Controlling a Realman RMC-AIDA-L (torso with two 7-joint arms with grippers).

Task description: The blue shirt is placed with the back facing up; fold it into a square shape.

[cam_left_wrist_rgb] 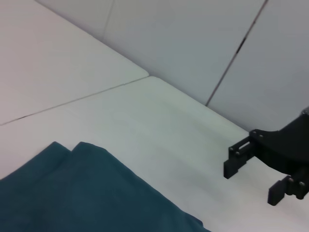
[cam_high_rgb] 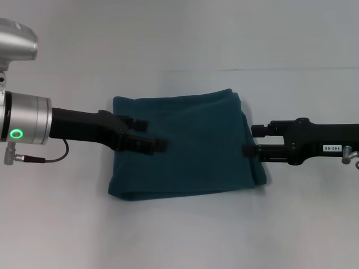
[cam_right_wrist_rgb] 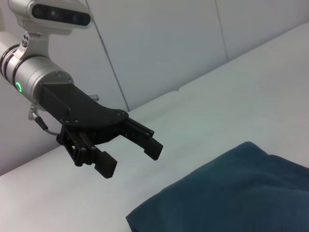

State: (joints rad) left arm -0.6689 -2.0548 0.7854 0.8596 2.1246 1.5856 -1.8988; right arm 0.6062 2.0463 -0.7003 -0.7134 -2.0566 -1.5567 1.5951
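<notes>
Both jaws stand apart and grasp nothing. The left gripper [cam_high_rgb: 150,134] hangs over the left part of the blue shirt [cam_high_rgb: 190,151]; the right gripper [cam_high_rgb: 252,140] is at its right edge. The shirt lies folded, near square, on the white table [cam_high_rgb: 179,235].

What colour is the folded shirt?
The blue shirt is plain dark teal-blue, best seen in the head view.

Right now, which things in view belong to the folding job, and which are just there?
Belongs to the job:
- blue shirt, already folded to a rough square
- left gripper, open over the shirt's left part
- right gripper, open at the shirt's right edge

Just there:
- white table
- grey wall panels
</notes>
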